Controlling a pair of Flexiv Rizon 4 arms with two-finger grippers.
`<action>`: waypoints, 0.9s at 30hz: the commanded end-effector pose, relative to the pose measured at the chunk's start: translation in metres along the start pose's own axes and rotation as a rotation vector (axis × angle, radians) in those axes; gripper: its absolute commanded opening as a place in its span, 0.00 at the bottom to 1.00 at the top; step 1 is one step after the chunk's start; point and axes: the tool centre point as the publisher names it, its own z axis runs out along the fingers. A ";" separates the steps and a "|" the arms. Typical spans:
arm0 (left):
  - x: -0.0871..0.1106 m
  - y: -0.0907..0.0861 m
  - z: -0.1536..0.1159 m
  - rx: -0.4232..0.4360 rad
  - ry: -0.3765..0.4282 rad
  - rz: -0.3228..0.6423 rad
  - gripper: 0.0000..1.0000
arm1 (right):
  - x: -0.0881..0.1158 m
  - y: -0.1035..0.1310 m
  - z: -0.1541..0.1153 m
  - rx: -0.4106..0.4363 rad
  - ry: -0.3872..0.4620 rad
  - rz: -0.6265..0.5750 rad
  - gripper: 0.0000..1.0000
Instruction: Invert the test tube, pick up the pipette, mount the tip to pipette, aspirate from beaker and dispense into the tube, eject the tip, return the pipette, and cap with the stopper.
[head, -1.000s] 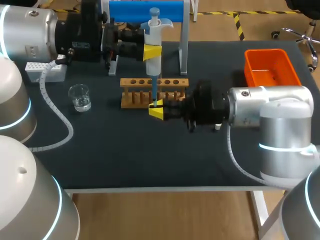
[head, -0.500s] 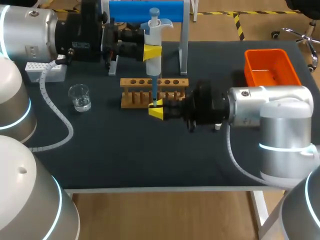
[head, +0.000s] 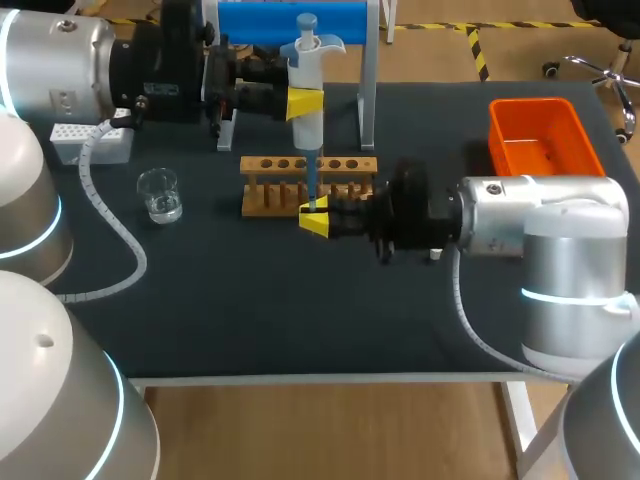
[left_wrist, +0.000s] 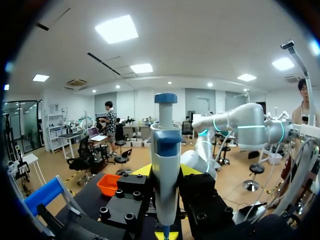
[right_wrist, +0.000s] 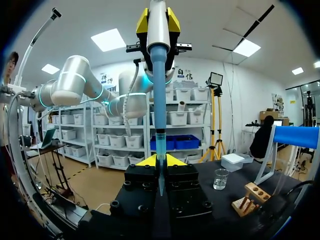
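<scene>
Left claw (head: 305, 103) is clamped on the body of the pipette (head: 310, 60), holding it bolt upright above the counter (head: 300, 310), plunger on top, so the blue shaft points straight down. And the right claw (head: 315, 220) comes in level from the other side, just in front of the wooden rack (head: 270, 185), its yellow tips pinched on the pipette's plastic tip, directly beneath. From the right wrist view the pipette's tip runs down between those fingers, right on the shaft's line. That reads to me as the tip-mounting step: one arm steadies the tip, the other holds the pipette. The beaker (head: 160, 195) sits well off to the left, near the white tip box (head: 90, 145). The orange bin (head: 540, 135) waits far right, likely for the ejected tip.
</scene>
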 end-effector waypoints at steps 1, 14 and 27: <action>0.001 0.001 0.000 -0.001 -0.002 -0.001 0.00 | 0.002 0.002 0.002 -0.002 -0.005 0.004 0.00; 0.001 0.001 0.000 -0.001 -0.002 -0.001 0.00 | 0.003 0.005 0.002 -0.008 -0.036 0.029 0.00; 0.001 0.001 0.000 -0.001 -0.002 -0.001 0.00 | 0.006 0.029 -0.002 -0.054 -0.063 0.040 0.00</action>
